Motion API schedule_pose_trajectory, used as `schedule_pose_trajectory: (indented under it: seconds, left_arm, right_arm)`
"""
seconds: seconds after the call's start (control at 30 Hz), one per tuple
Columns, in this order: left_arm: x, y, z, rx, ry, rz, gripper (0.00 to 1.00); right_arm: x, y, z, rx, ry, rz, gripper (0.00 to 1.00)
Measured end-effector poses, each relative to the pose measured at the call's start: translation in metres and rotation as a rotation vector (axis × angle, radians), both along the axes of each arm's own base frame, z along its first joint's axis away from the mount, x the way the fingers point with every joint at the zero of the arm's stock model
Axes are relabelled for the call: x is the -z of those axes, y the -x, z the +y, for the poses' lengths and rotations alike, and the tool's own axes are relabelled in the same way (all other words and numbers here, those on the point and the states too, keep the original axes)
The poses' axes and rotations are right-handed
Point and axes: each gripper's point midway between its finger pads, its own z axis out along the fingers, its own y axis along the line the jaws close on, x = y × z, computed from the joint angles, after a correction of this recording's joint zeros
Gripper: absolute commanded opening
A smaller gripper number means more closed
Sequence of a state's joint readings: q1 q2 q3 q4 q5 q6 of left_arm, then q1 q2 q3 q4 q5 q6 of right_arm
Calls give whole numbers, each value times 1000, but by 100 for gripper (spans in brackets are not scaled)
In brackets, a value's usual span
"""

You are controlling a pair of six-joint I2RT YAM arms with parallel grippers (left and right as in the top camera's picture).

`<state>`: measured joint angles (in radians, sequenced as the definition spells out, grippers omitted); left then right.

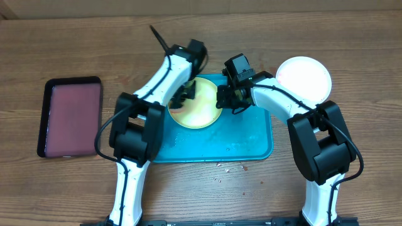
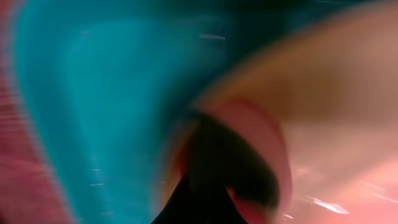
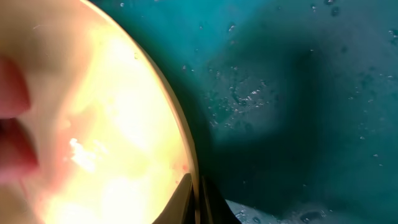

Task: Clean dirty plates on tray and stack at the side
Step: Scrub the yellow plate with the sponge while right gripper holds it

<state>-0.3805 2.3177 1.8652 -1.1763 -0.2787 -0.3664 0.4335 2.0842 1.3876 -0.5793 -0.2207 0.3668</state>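
A yellow-green plate (image 1: 201, 112) lies over the upper left part of the teal tray (image 1: 251, 135). My right gripper (image 1: 221, 99) is shut on its right rim; in the right wrist view the thin rim of the plate (image 3: 112, 112) runs between the two fingers of the gripper (image 3: 196, 176), above the wet tray (image 3: 298, 93). My left gripper (image 1: 186, 95) is over the plate's left side, shut. The left wrist view is heavily blurred: the gripper's dark tip (image 2: 211, 186) has a reddish-pink thing around it, against the plate (image 2: 336, 93) and tray (image 2: 106, 93). A white plate (image 1: 304, 78) sits on the table right of the tray.
A smaller black-rimmed maroon tray (image 1: 69, 116) lies at the far left. Small crumbs (image 1: 229, 166) dot the wooden table just in front of the teal tray. Water droplets cover the tray floor (image 3: 249, 99).
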Motion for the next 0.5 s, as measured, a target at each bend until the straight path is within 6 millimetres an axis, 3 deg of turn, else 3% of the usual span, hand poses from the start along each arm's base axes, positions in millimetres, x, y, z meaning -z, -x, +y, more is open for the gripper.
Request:
schedule_pose_trajectory:
  seconds: [0.1,0.23,0.33,0.5]
  left_arm:
    - [-6,-9,17,-27,-37,-17,4]
    - [-14,-20,14,-43,8,-39,4]
    - [-13,-29,-7,-56,161,-47,4]
    - [-11,-36,-61,-12,478,-32,4]
  right_arm:
    - [-1,2,8,-13,-12,-2,4]
    - [0,4,8,-10,-6,2,4]
    - [0,3,7,-6,-3,1,4]
    - [0,2,5,1,-3,2,4]
